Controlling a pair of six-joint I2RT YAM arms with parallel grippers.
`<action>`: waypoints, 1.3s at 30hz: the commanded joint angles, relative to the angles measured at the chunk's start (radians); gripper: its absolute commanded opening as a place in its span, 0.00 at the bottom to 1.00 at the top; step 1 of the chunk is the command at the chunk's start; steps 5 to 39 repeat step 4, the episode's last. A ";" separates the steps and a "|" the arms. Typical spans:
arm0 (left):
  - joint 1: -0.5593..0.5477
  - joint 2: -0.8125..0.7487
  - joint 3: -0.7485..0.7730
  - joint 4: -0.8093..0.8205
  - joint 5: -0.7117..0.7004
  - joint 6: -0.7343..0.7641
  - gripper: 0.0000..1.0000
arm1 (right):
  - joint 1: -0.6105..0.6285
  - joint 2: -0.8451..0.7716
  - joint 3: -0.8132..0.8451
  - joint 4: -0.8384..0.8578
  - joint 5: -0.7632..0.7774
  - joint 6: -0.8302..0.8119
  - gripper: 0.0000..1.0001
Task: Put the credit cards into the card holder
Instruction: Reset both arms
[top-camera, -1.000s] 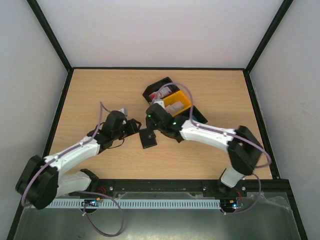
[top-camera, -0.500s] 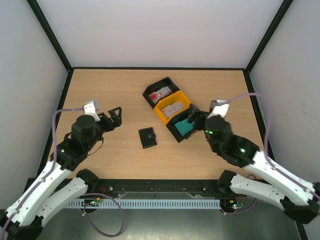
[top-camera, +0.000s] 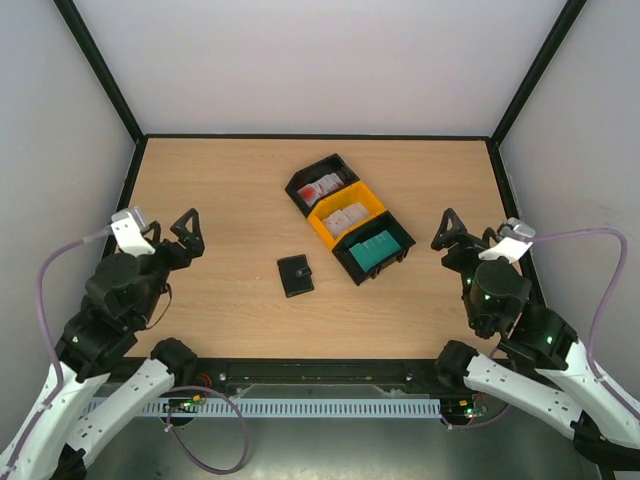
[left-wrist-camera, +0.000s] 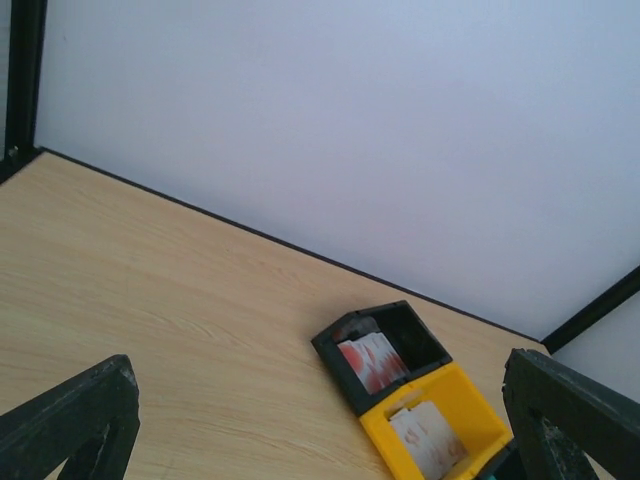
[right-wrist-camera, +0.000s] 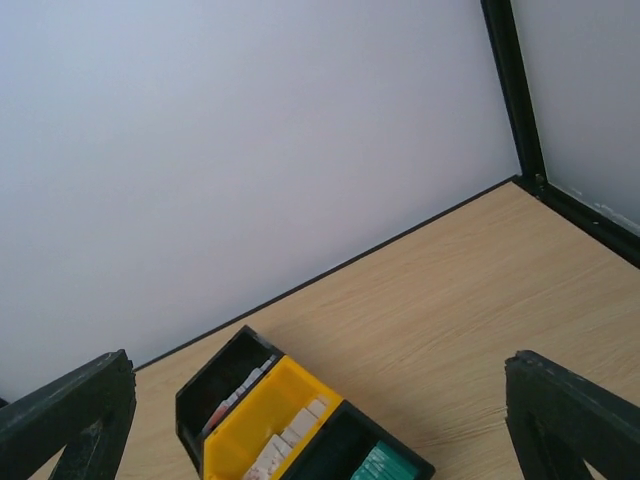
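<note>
The card holder (top-camera: 295, 275), black and folded shut, lies flat on the table's middle, seen only in the top view. Credit cards sit in three joined trays: red-blotched ones (top-camera: 320, 187) (left-wrist-camera: 370, 362) in the far black tray, pale ones (top-camera: 347, 215) (left-wrist-camera: 425, 440) (right-wrist-camera: 290, 440) in the yellow tray, teal ones (top-camera: 375, 250) (right-wrist-camera: 385, 465) in the near black tray. My left gripper (top-camera: 172, 230) (left-wrist-camera: 318, 365) hangs open and empty at the left side. Far right, my right gripper (top-camera: 465, 233) (right-wrist-camera: 318, 365) is likewise open and empty. Both are well apart from the holder and trays.
The row of trays, black (top-camera: 335, 165), yellow (top-camera: 372, 200) and black (top-camera: 400, 235), runs diagonally behind the holder. A black frame (top-camera: 320, 136) edges the wooden table (top-camera: 220, 190), with white walls on three sides.
Both arms have pulled back from the table's middle to the left and right sides, and both grippers have opened. The card holder lies where it was.
</note>
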 joint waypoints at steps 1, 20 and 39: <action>0.005 -0.019 0.026 -0.039 -0.052 0.070 1.00 | -0.003 -0.024 0.025 -0.062 0.074 0.042 0.98; 0.005 -0.010 0.033 -0.063 -0.078 0.059 1.00 | -0.004 -0.024 0.021 -0.057 0.072 0.046 0.98; 0.005 -0.010 0.033 -0.063 -0.078 0.059 1.00 | -0.004 -0.024 0.021 -0.057 0.072 0.046 0.98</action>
